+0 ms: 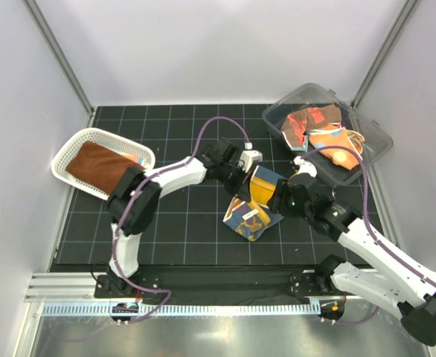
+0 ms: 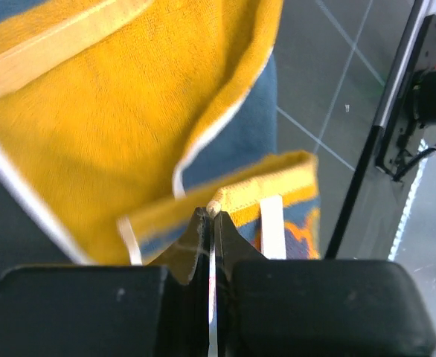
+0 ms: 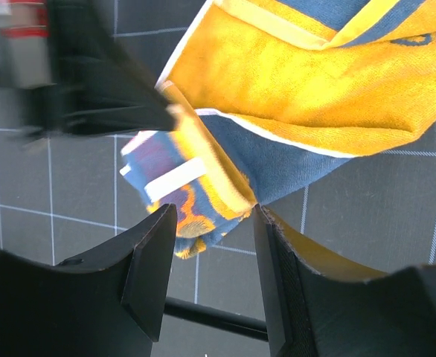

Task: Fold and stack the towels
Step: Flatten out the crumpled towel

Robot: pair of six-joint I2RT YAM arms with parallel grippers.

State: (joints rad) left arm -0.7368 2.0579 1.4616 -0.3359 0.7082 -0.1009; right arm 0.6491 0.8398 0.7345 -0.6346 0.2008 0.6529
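The yellow-and-blue terry towel (image 1: 249,217) lies mid-way across the black gridded tabletop (image 1: 170,234), its hem corner clenched in the left pincer (image 2: 209,217), while the released right pincer (image 3: 214,223) gapes just right of its loose edge.

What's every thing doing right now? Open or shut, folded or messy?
Left gripper: shut, pinching the hem of the yellow towel.
Right gripper: open, close to that towel.
Yellow towel: bunched and doubled over, not yet folded flat.
Brown towel: folded, lying in the white basket.
Crumpled towels: unfolded, heaped in the clear bin.
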